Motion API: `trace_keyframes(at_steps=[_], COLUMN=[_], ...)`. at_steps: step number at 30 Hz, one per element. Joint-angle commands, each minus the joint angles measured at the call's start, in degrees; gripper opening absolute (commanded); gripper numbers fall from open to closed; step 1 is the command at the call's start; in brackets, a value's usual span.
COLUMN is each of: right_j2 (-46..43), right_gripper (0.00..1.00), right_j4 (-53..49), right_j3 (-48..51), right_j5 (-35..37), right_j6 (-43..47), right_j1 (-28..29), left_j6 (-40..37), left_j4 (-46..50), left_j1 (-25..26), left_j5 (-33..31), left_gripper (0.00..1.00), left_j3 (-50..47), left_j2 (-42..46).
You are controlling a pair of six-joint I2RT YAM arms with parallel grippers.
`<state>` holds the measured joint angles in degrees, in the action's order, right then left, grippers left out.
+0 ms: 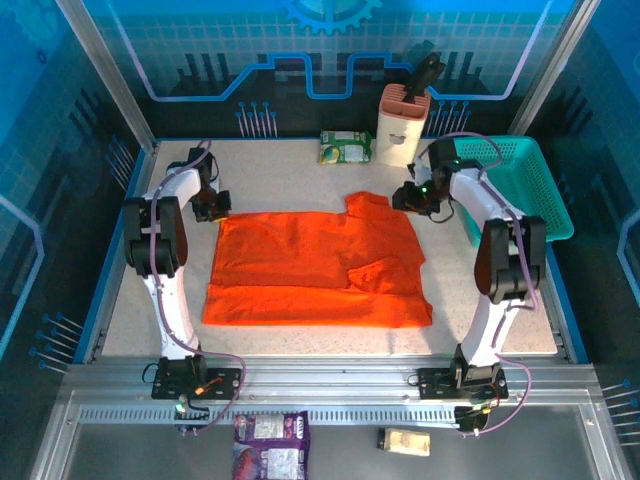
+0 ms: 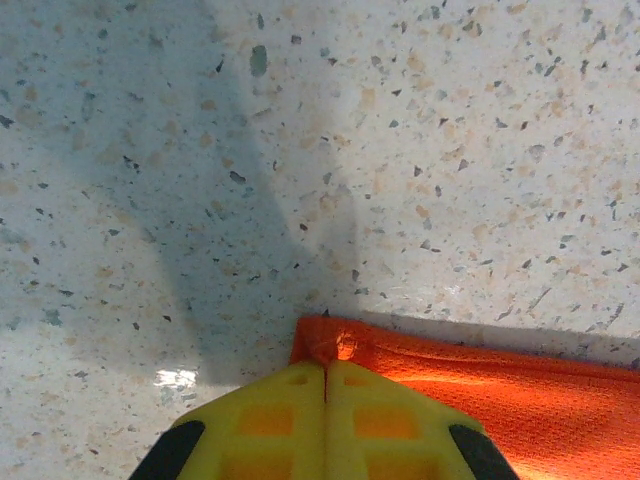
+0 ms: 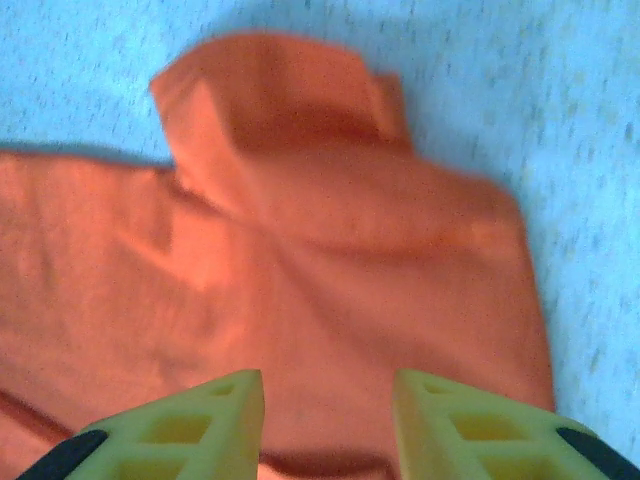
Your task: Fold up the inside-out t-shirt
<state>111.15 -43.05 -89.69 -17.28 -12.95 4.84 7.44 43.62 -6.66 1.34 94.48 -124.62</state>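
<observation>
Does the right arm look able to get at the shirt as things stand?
Probably yes: the right fingers stand apart just over the shirt, and nothing lies between them and the cloth.

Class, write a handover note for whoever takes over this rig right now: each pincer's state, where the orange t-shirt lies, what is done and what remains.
The left pincer is shut on the far left corner of the t-shirt.
The right pincer is open above the shirt's rumpled right end and grips nothing.
The t-shirt lies spread mostly flat in the middle of the table.
Done: one corner is pinched.
Left: grip the right end, then probably make the folds.
</observation>
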Motion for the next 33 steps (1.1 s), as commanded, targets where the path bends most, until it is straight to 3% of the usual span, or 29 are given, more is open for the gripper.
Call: trace_keyframes(at_steps=[1,9,18,26,33], right_j2=[6.8,20.1,26.5,24.8,20.9], right_gripper=[0.38,0.38,0.35,0.12,0.05], right_j4=[-1.8,-5.9,-8.5,-6.0,-4.6], right_j3=[-7.8,-22.7,-28.7,-28.8,-30.6], right_j5=[1.2,1.9,9.2,11.7,16.1], right_j6=[4.4,5.7,9.2,8.4,8.5], right_j1=[1.5,2.7,4.2,4.8,4.6], left_j6=[0.5,1.0,0.8,0.7,1.1], left_j4=[-0.1,0.0,0.9,1.5,1.1], left_j1=[-0.4,-0.4,-0.4,-0.4,-0.9], left_j5=[1.6,2.0,2.1,1.6,1.5], left_gripper=[0.03,0.03,0.02,0.0,0.0], left_j3=[0.6,0.3,0.7,1.0,2.0], left_j2=[0.0,-0.2,-0.9,-1.0,-0.9])
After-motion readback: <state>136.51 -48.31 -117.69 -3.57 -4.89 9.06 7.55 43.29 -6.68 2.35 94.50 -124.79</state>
